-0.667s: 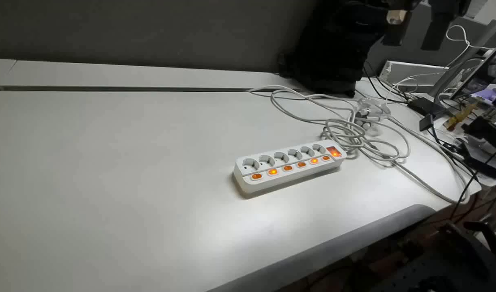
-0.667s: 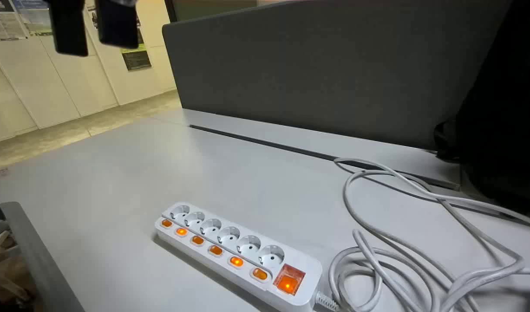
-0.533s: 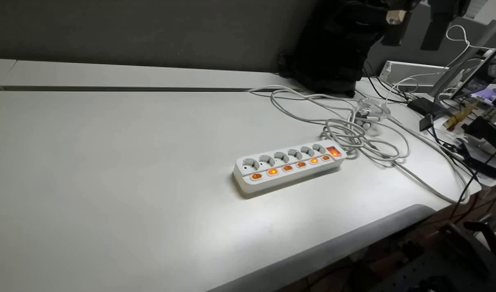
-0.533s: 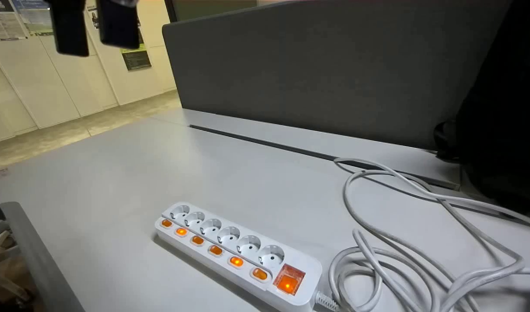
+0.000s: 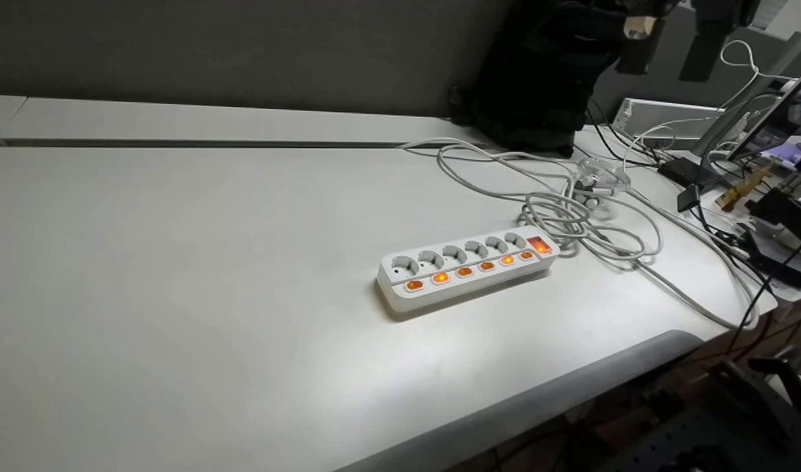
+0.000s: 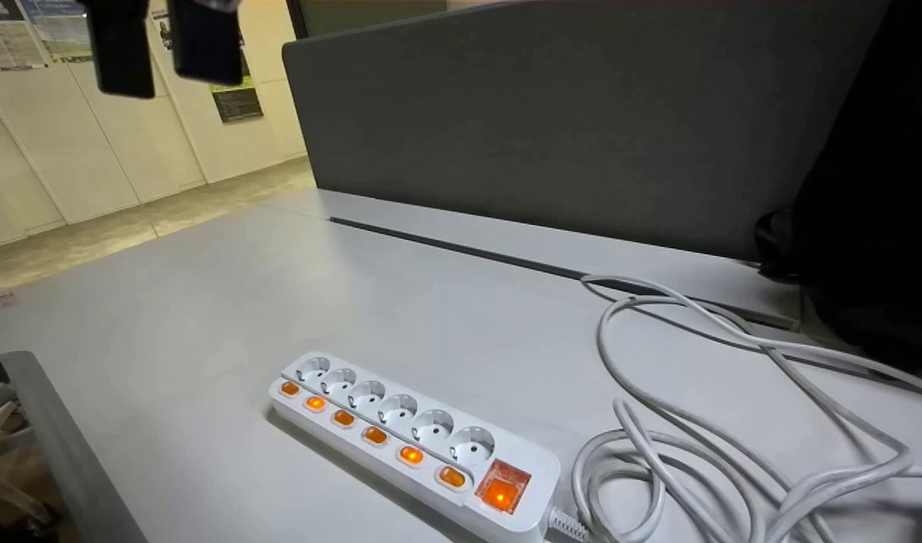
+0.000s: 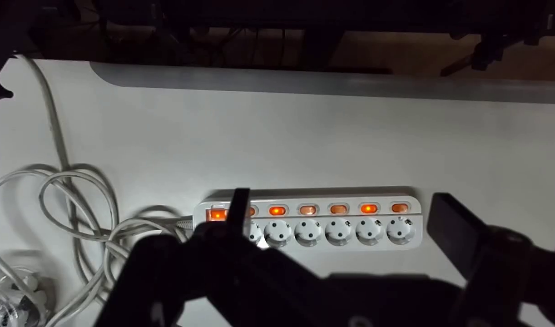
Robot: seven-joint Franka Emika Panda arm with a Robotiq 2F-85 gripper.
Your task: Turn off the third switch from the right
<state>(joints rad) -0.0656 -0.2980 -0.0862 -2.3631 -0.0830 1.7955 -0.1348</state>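
The white power strip (image 5: 469,288) lies on the desk, also in view from above in the wrist view (image 7: 332,243). In both exterior views its row of small orange rocker switches runs up to a big main switch at the right end. The third small switch from the right (image 5: 486,266) (image 6: 375,435) looks unlit; in the wrist view it is third from the left (image 7: 308,210). The second small switch from the right (image 5: 507,260) glows. My gripper (image 5: 664,73) (image 6: 168,87) (image 7: 341,200) is open and empty, high above the desk, its fingers apart and touching nothing.
The big main switch (image 6: 502,486) is lit. A loose white cable coil (image 5: 558,213) lies beside the strip, with a clear plastic item (image 5: 600,176) behind it. A black bag (image 5: 531,78) stands against the grey partition (image 5: 243,59). The desk has a dark front edge (image 5: 538,406).
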